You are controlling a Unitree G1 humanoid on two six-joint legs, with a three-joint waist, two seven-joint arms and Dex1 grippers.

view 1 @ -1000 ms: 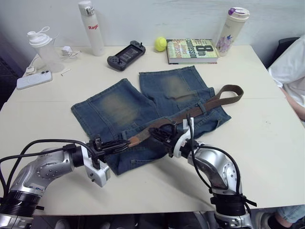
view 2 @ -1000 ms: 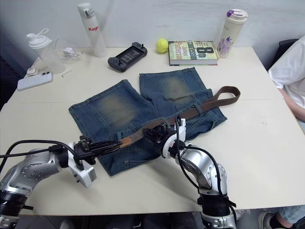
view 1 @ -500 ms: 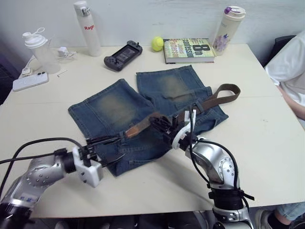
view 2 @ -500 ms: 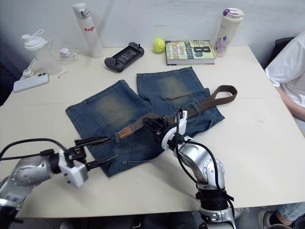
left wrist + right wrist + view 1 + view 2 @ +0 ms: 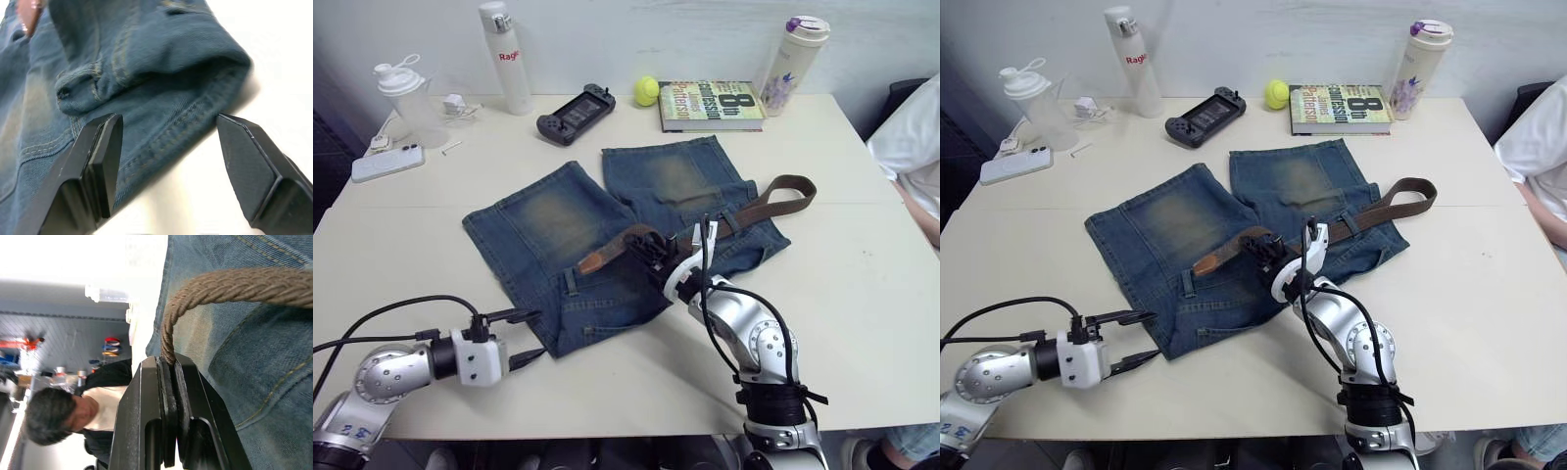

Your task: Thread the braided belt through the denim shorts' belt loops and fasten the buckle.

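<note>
The denim shorts [image 5: 558, 220] lie flat mid-table, waistband toward me. The braided belt [image 5: 759, 201] runs along the waistband under a belt loop [image 5: 729, 221] and arches up into my right gripper [image 5: 651, 258], which is shut on it. The right wrist view shows the fingers [image 5: 168, 396] pinching the braid [image 5: 234, 284]. The belt's tan tip [image 5: 592, 262] rests on the denim near another belt loop [image 5: 570, 282]. My left gripper [image 5: 517, 338] stands open at the waistband's near left corner [image 5: 146, 73], holding nothing. The buckle is hidden.
Along the far edge stand a shaker cup [image 5: 406, 93], a white bottle [image 5: 504, 54], a game controller [image 5: 573, 100], a tennis ball [image 5: 646, 90], a book [image 5: 710, 103] and a tumbler [image 5: 798, 64]. A phone [image 5: 386, 162] lies far left. A person in white [image 5: 913, 137] sits at the right.
My left gripper opened, let go of the belt's tip and drew back toward the table's near edge. The right gripper kept its grip and shifted slightly away. The camera also shifted.
</note>
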